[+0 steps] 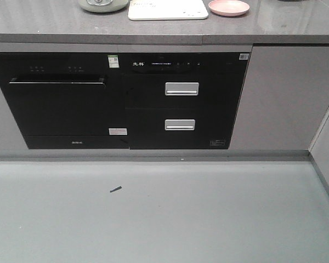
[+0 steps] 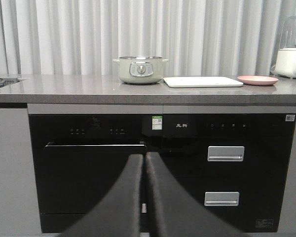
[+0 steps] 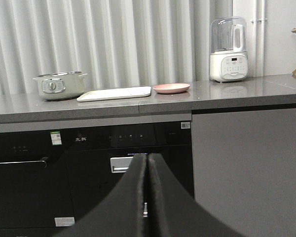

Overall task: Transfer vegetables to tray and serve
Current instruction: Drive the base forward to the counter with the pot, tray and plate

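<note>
Approach step, probably; left gripper point(image 2: 144, 158), right gripper point(image 3: 147, 158) pinched together, empty; next: reach cream rectangular plastic tray point(image 1: 168, 10) at twelve o'clock.

We hold our left gripper point(image 2: 144, 158) level, its jaws pressed together on nothing. Our right gripper point(image 3: 147, 159) points forward too, jaws meeting, empty.

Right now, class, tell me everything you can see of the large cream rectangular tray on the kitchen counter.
The large cream rectangular plastic-looking tray has rounded corners and a low rim. It lies flat on the grey stone-look counter, between the pale green pot and the round pink plate, with hardly any gap to the plate. Nothing shows on it; faint print near one corner is unreadable.
</note>
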{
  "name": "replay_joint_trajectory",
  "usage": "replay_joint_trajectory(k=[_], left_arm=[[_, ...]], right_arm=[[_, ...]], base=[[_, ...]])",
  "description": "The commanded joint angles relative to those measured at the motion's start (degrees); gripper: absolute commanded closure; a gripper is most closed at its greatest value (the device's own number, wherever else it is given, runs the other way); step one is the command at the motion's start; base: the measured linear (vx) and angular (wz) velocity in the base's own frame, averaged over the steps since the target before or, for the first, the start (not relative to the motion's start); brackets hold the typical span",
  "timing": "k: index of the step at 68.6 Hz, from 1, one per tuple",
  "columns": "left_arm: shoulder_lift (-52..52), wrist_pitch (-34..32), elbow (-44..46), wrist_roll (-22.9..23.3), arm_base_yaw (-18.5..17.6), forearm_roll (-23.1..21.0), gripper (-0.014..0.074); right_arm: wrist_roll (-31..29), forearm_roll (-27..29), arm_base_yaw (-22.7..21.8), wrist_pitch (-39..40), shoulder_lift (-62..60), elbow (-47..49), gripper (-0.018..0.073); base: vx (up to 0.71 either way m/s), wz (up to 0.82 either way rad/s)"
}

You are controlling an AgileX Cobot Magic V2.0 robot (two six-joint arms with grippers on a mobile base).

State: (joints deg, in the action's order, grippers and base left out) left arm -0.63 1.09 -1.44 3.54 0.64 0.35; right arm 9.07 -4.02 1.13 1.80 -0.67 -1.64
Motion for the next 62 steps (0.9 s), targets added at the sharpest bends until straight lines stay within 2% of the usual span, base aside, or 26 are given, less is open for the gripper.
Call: replay_joint_trajectory(k=[1,62], left_arm=[[-0.9,-4.3,-0.6,0.3,0.0,-0.3,0.0603],[-0.9,-4.3,-0.6,0.3,0.0,-0.3,0.0603]], right_arm=[[0.1,-0.2,-0.4,4.6,-0.2,-0.4,0.0568],[0.1,-0.2,-0.4,4.6,-0.2,-0.4,0.0568]], base=[[0.21,-0.07],[0.18,-0.06]])
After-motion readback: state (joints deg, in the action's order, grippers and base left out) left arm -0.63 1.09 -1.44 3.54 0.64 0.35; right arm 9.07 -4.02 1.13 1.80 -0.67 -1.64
